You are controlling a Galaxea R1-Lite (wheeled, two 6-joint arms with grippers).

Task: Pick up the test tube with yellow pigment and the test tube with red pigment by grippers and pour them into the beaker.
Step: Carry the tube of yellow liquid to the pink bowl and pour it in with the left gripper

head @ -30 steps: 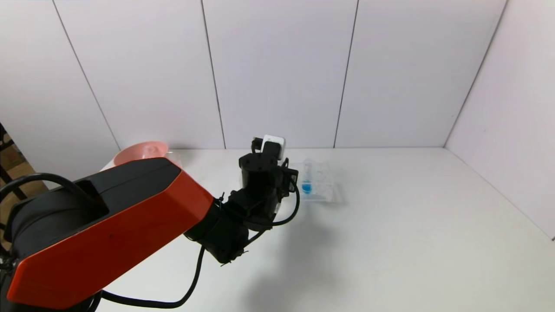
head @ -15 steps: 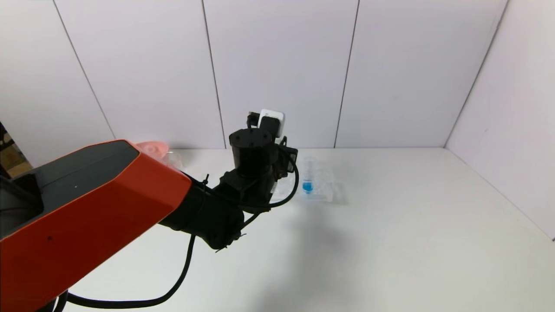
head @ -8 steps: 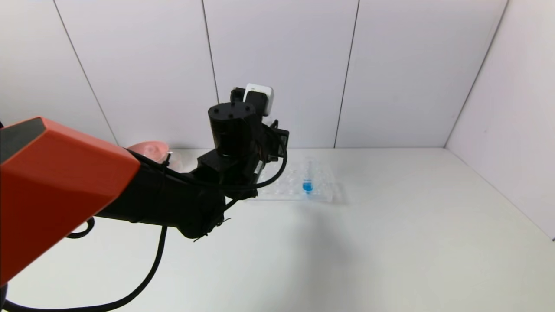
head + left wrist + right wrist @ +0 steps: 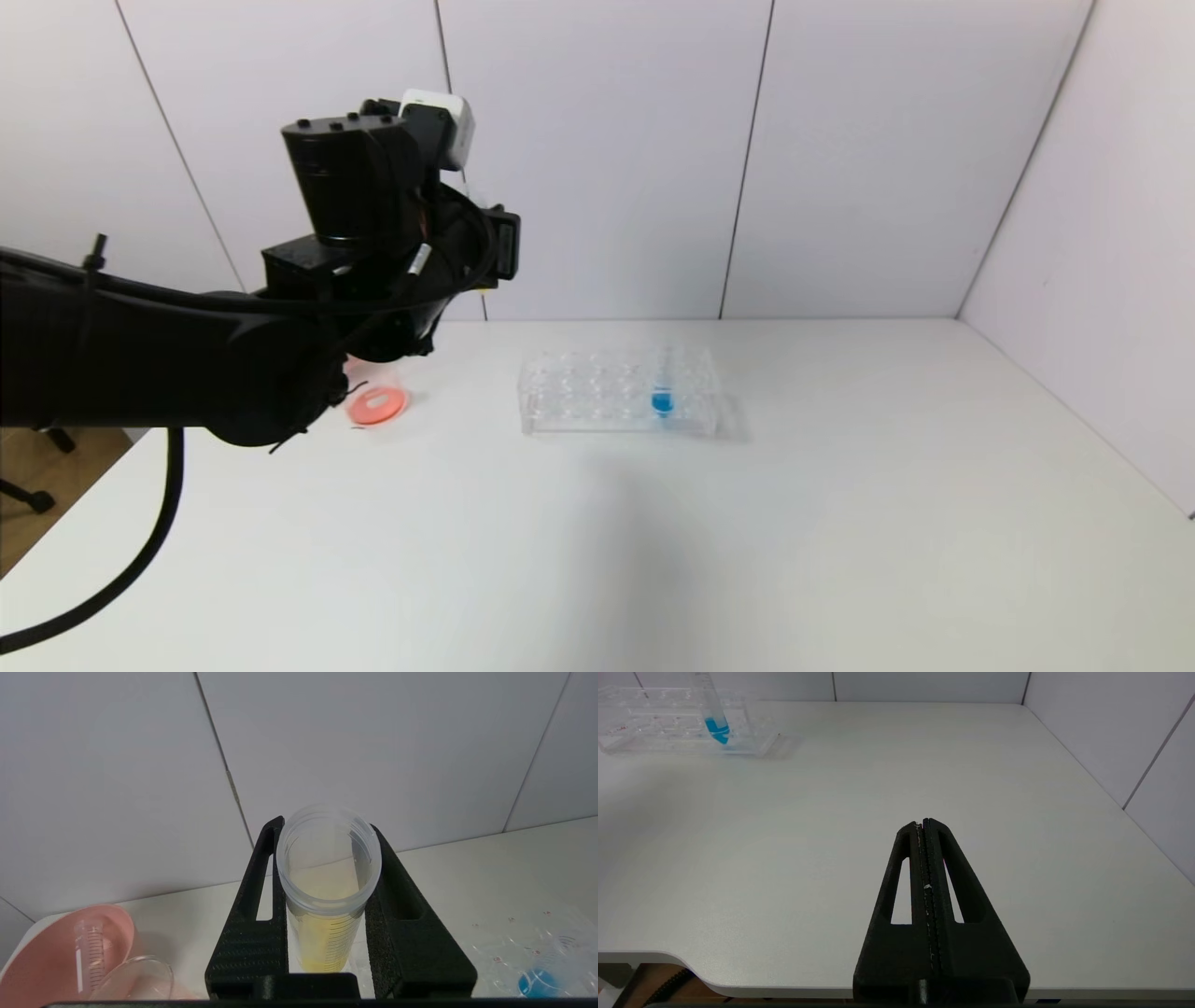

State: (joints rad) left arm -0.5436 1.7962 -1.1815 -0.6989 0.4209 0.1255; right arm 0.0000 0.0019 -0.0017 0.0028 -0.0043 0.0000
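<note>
My left gripper [image 4: 327,823] is shut on the test tube with yellow pigment [image 4: 327,905]. The tube stands upright between the fingers [image 4: 247,933] with yellow liquid in its bottom. In the head view the left arm [image 4: 364,224] is raised high at the left, above the beaker [image 4: 378,397]. The beaker holds red-orange liquid in its bottom, and its rim also shows in the left wrist view [image 4: 135,977]. A clear tube [image 4: 91,952] lies in the pink bowl [image 4: 42,961]; I see no red liquid in it. My right gripper [image 4: 923,823] is shut and empty, low near the table's front edge.
A clear many-holed rack [image 4: 597,392] stands mid-table with a blue-liquid tube [image 4: 662,397] in it. Both show in the right wrist view, rack [image 4: 654,732] and tube [image 4: 714,721]. White walls close the back and right of the table [image 4: 840,523].
My left arm has risen and swung left, away from the rack, carrying the yellow tube. More of the rack and the beaker has come into view.
</note>
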